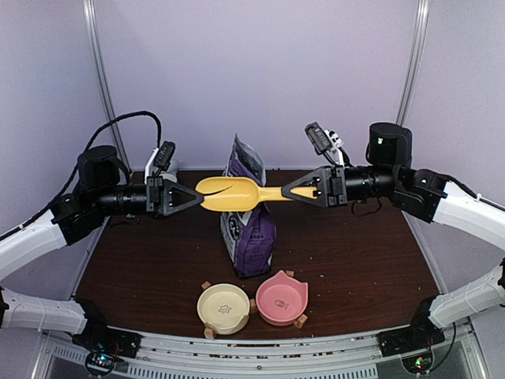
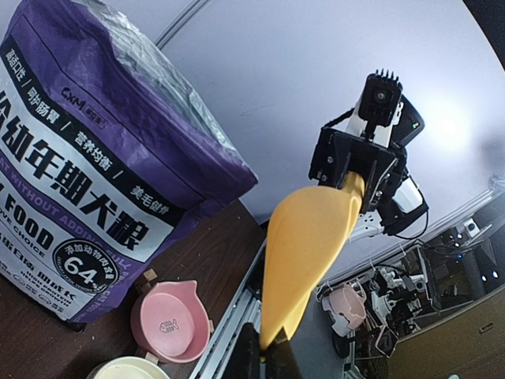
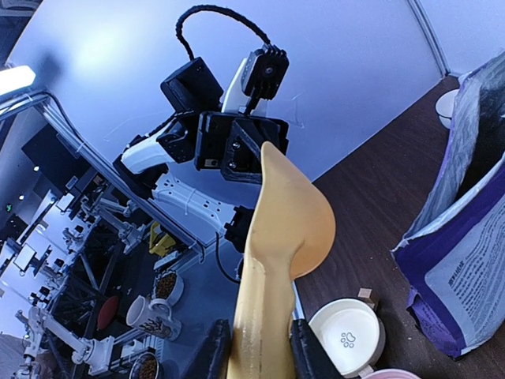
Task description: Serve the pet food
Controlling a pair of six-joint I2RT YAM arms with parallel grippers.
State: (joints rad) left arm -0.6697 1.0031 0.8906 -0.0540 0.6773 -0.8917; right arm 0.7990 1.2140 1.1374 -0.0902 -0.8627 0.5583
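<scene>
Top view: you have the yellow scoop point(image 1: 233, 194) level over the purple bag point(image 1: 251, 237), which stands on the bench point(image 1: 355, 260). The left end effector point(image 1: 199, 197) is clenched on its bowl and the right end effector point(image 1: 286, 192) is at its handle.
Left wrist: the scoop rim is pinched in the end effector point(image 2: 263, 357).
Right wrist: the fingers point(image 3: 306, 351) press both sides of the handle, grasping it.
Pet food: hidden from you; the bag's interior is dark.

A dark brown wooden surface point(image 1: 355, 268) carries a purple bag point(image 1: 251, 237) standing upright at its middle. Near the front edge a cream bowl point(image 1: 223, 307) and a pink bowl point(image 1: 281, 298) sit just beside each other, with small wooden blocks point(image 1: 206, 285) against their rims.
</scene>
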